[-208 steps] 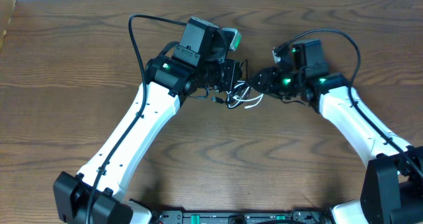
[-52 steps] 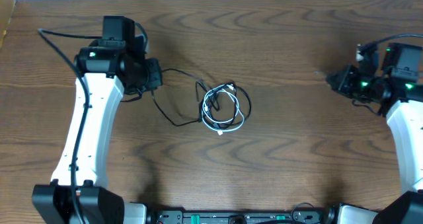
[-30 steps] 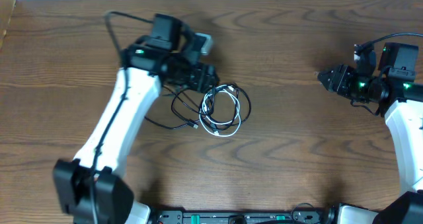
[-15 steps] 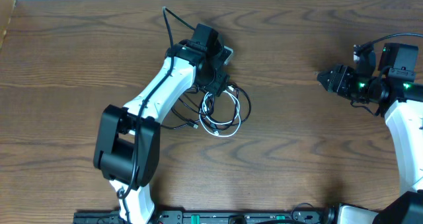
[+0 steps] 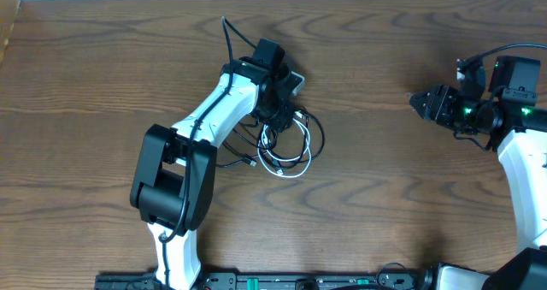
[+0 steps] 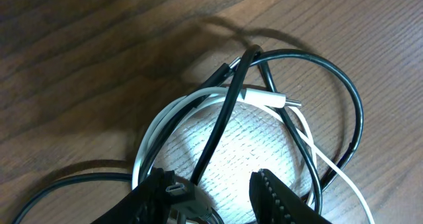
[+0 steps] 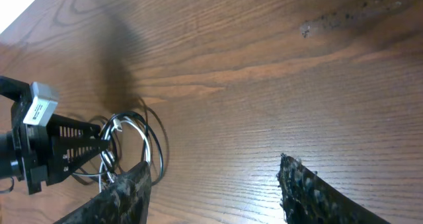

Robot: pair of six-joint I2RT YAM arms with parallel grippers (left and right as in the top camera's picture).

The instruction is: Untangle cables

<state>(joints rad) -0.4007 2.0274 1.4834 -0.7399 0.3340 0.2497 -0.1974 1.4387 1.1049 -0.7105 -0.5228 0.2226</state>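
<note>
overhead and wrist views, cable untangling. the cables (image 5: pixel 289 143) lie as one small nest a little left of centre on the worktop (image 5: pixel 385 204): a white cord (image 6: pixel 173 112) coiled among black cords (image 6: pixel 357 115), with one black strand (image 6: pixel 225 112) crossing straight over the white coil. another black strand trails out of the nest toward the lower left in the overhead view. the white plug (image 6: pixel 264 96) lies near the middle of the left wrist view, with the black loop around it.

the left hand (image 6: pixel 210 184) hangs low over the upper left of the nest, fingers apart and astride the crossing black strand, nothing pinched so far as can be seen. the right hand (image 5: pixel 420 103) waits at the right edge of the overhead view, well apart from the nest, spread wide and empty.

handling, as judged: the cords look light, limp and smooth, so a pull on one strand is likely to drag the whole nest unless the other hand pins it. the stiffer plug ends, or a strand lying uppermost, offer the surest hold; a pinch across several strands would tighten the tangle.
</note>
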